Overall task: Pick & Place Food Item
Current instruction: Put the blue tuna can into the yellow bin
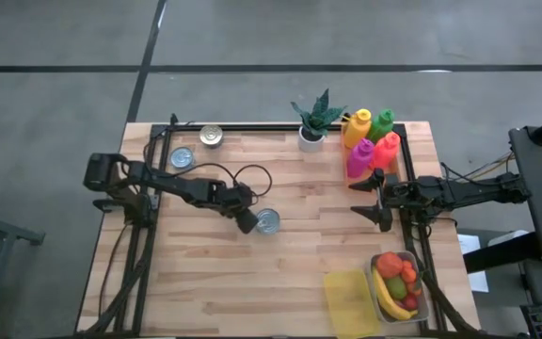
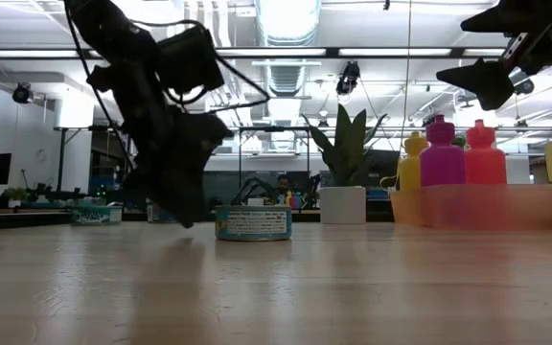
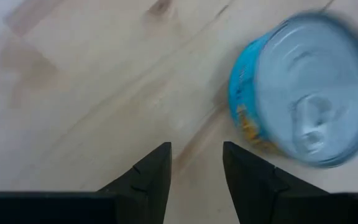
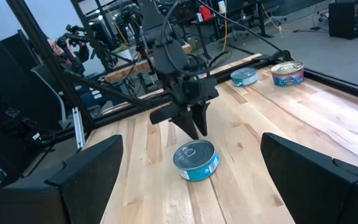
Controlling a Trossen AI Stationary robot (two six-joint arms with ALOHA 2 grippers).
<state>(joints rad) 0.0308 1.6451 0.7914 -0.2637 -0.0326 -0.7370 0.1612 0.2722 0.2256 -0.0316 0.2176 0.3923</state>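
A blue food can with a silver pull-tab lid (image 1: pixel 267 221) stands upright on the wooden table near its middle. It also shows in the low view (image 2: pixel 252 222) and the left wrist view (image 3: pixel 303 99). My left gripper (image 1: pixel 246 222) points steeply down just left of the can, low over the boards. Its fingers (image 3: pixel 157 168) are shut to a narrow gap with only bare wood between them, and the can lies off to one side of them. My right gripper (image 1: pixel 374 200) waits raised at the table's right side, wide open and empty.
Two more cans (image 1: pixel 212 136) (image 1: pixel 182 157) sit at the far left. A potted plant (image 1: pixel 316 121) and coloured bottles (image 1: pixel 370 141) stand at the far right. A clear tub of toy fruit (image 1: pixel 398 285) and a yellow bin stand near the front right corner.
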